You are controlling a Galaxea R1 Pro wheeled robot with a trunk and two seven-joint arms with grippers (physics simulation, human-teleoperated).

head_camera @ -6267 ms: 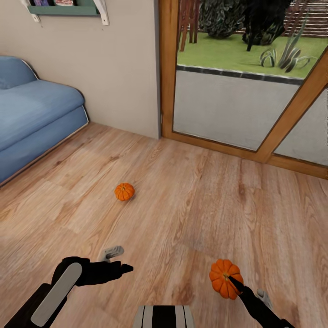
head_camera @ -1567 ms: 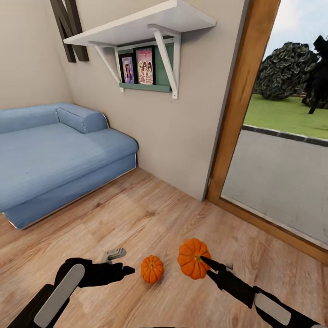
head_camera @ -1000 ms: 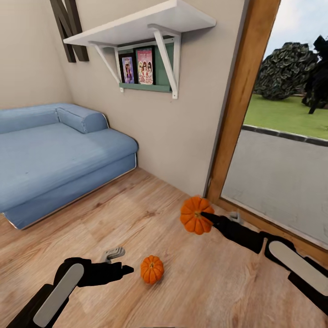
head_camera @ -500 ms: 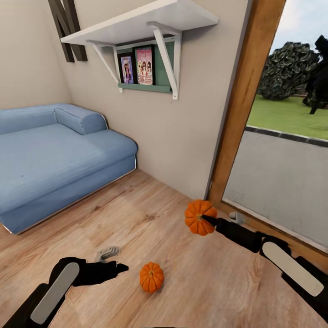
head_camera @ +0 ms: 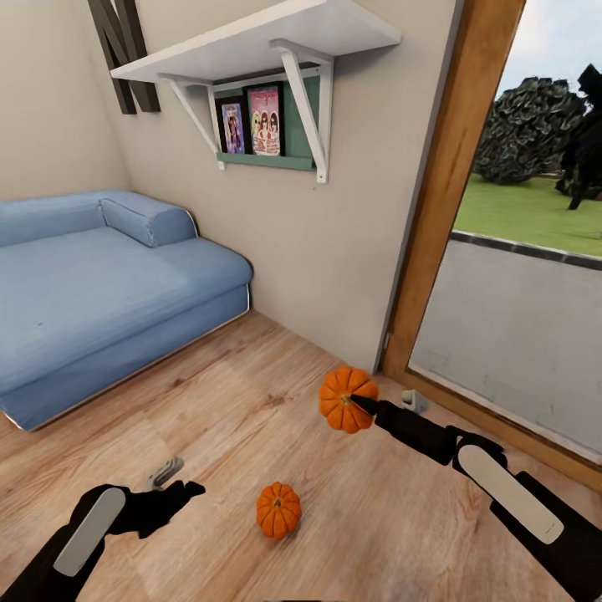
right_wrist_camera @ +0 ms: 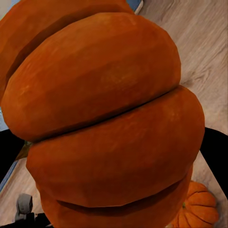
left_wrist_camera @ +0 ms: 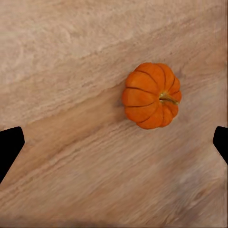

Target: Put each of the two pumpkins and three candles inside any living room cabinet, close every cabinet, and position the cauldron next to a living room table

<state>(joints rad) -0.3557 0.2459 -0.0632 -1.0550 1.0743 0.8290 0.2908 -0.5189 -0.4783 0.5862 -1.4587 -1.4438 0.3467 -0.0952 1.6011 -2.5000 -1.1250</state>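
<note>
Wooden floor (head_camera: 251,418) runs between a blue sofa (head_camera: 100,284), a beige wall with a white shelf (head_camera: 259,42) holding framed pictures (head_camera: 251,124), and a wood-framed glass door (head_camera: 451,192) onto a lawn. One ribbed orange pumpkin (head_camera: 278,509) sits free on the boards, near the left gripper (head_camera: 180,485), whose jaws are spread wide above it. The right gripper (head_camera: 358,405) holds the second pumpkin (head_camera: 339,400) clamped in the air before the door frame.
</note>
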